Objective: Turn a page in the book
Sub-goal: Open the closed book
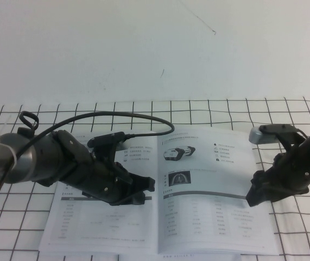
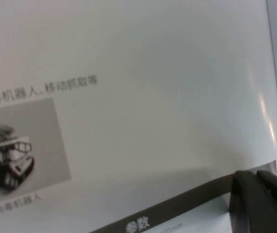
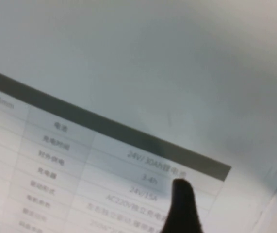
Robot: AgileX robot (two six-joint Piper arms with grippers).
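The book [image 1: 106, 228] lies open and flat on the grid-patterned cloth. Its right-hand page [image 1: 214, 217] carries a dark machine photo, an icon column, a small dark photo and a grey-headed table. My left gripper [image 1: 148, 187] is shut and empty, low over the left-hand page near the spine. The left wrist view shows it [image 2: 262, 201] over that page's grey table header. My right gripper [image 1: 252, 194] is low at the outer edge of the right-hand page [image 3: 128, 73], over its table rows.
A black cable [image 1: 144, 117] loops from the left arm above the book's top edge. The white cloth with black grid lines [image 1: 301, 239] runs under and around the book. A white wall stands behind.
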